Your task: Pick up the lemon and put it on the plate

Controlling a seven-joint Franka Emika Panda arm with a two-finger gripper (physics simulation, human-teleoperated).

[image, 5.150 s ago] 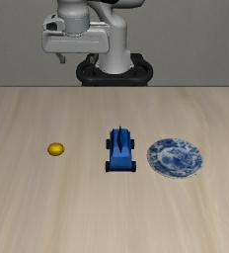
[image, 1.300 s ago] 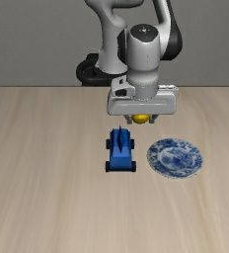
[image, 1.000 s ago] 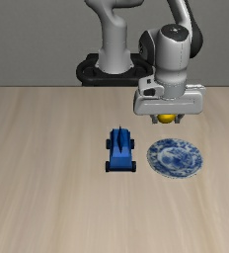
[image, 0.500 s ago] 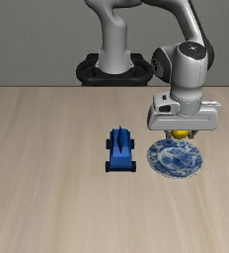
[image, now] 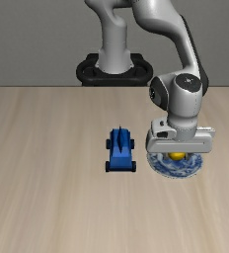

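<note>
Holding lemon above plate, inside rim

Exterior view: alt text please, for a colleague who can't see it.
The tool holds the lemon just above the blue-patterned plate, on the exterior view's right. A blue toy car stands on the wooden table beside the plate, toward the exterior view's left.

Bright, even light comes from above. The arm shows soft highlights on top and grey shading beneath. The tool darkens the lemon it grips and the plate toward 12 o'clock. The pale table is uniformly lit.
</note>
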